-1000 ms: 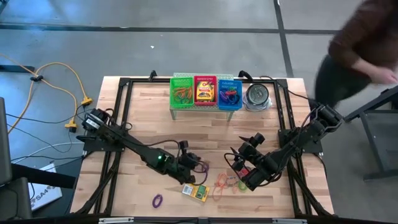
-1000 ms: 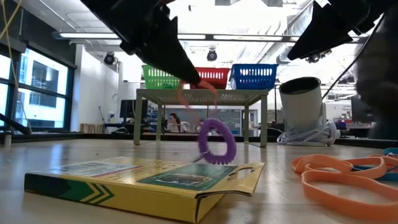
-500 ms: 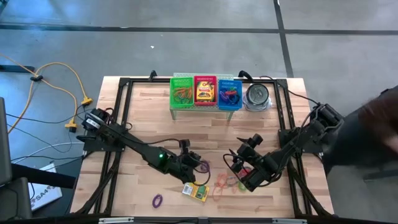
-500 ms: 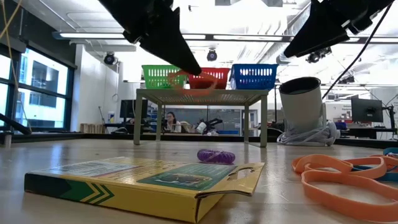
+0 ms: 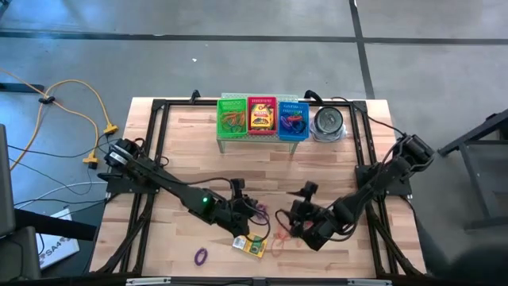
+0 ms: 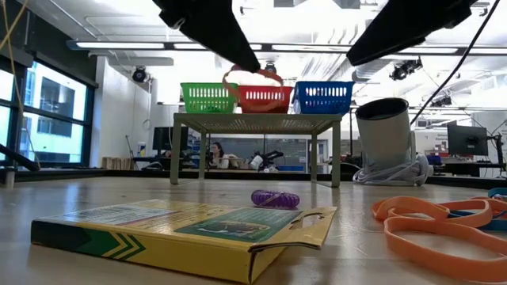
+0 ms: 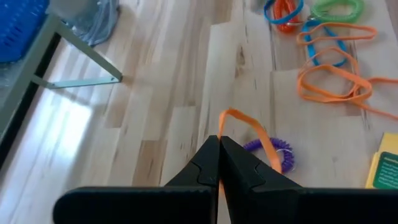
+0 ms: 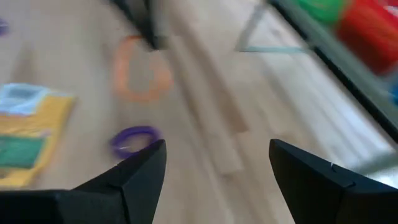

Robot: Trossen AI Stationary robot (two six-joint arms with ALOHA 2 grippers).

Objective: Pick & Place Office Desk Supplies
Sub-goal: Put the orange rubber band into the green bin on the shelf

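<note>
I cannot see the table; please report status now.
Left gripper shut on orange rubber band, lifted. Right gripper open, empty. Purple band lies underneath.

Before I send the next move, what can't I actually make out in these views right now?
- Basket contents: in the low view the mesh walls of the green basket, red basket and blue basket hide what's inside; in the high view they are too small to count.
- Right wrist view: motion blur smears the crayon box print.
- Low view: both arms are cut off by the top edge.
</note>
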